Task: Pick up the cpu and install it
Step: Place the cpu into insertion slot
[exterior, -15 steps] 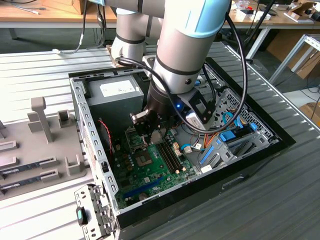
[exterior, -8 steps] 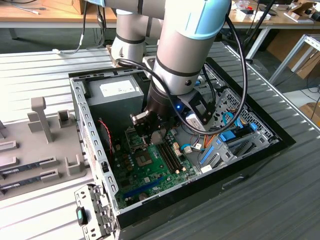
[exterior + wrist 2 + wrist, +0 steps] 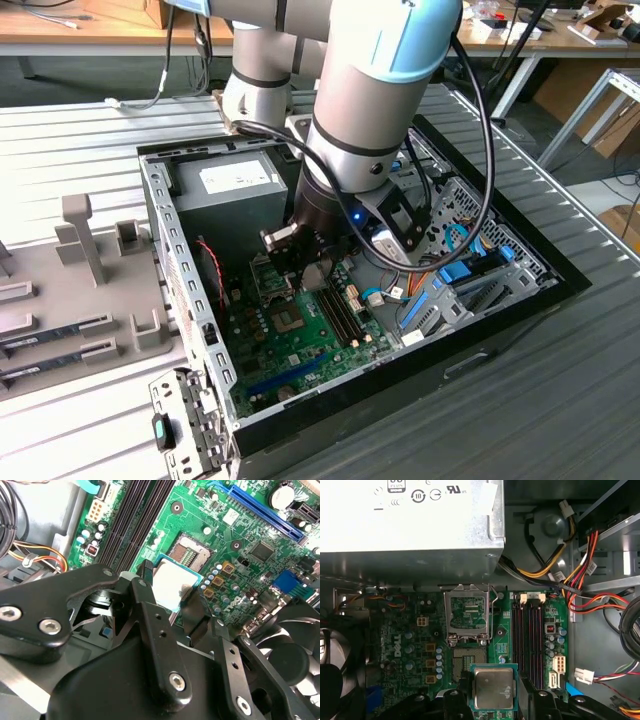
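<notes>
Two black fingers (image 3: 144, 587) of the gripper (image 3: 169, 592) clamp the cpu (image 3: 493, 687) by its edges, holding it above the motherboard (image 3: 310, 345) close by the open socket (image 3: 468, 660), whose retention frame (image 3: 466, 615) stands raised. A tilted or offset touchdown would likely bend socket pins; the memory slots (image 3: 530, 635) sit just beside. The motherboard lies inside an open computer case (image 3: 165, 230) on a ribbed metal table (image 3: 80, 140), with workbenches (image 3: 60, 40) behind.

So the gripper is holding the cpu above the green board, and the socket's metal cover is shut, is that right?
Not quite: the first wrist view shows the metal cover flipped open, the socket bare. The gripper does hold the cpu above the green board.
</notes>
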You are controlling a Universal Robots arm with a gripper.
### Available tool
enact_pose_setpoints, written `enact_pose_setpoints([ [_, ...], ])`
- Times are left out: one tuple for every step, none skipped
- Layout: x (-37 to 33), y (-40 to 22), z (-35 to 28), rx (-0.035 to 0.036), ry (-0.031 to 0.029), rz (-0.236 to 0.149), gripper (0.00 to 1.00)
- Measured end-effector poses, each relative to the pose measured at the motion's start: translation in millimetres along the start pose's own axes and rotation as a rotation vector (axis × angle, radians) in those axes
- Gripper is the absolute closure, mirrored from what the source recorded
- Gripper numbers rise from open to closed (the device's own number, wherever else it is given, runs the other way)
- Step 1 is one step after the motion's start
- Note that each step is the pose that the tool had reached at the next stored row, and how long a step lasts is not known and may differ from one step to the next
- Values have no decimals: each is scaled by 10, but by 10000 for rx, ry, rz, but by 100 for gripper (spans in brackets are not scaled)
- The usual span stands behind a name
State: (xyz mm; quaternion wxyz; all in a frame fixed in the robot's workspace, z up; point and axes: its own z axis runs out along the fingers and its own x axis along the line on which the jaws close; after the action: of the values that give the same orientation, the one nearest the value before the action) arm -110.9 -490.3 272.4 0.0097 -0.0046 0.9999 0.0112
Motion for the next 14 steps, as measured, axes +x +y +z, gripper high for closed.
enact_pose_setpoints([
  [0,-2,2,1,0,0,53],
  [0,-3,4,1,1,0,53],
  [0,-4,6,0,0,0,53],
  [0,-6,8,1,1,0,53],
  [0,-6,9,1,0,0,53],
  [0,-8,12,0,0,0,53],
  [0,-10,15,1,0,0,53],
  [0,-11,17,1,1,0,53],
  [1,-13,19,1,1,0,53],
  [1,-14,22,1,0,0,53],
  [1,-16,24,0,0,0,53],
  [1,-18,28,0,0,0,53],
  [1,-19,29,0,0,0,53],
  [1,-20,30,1,0,0,53],
])
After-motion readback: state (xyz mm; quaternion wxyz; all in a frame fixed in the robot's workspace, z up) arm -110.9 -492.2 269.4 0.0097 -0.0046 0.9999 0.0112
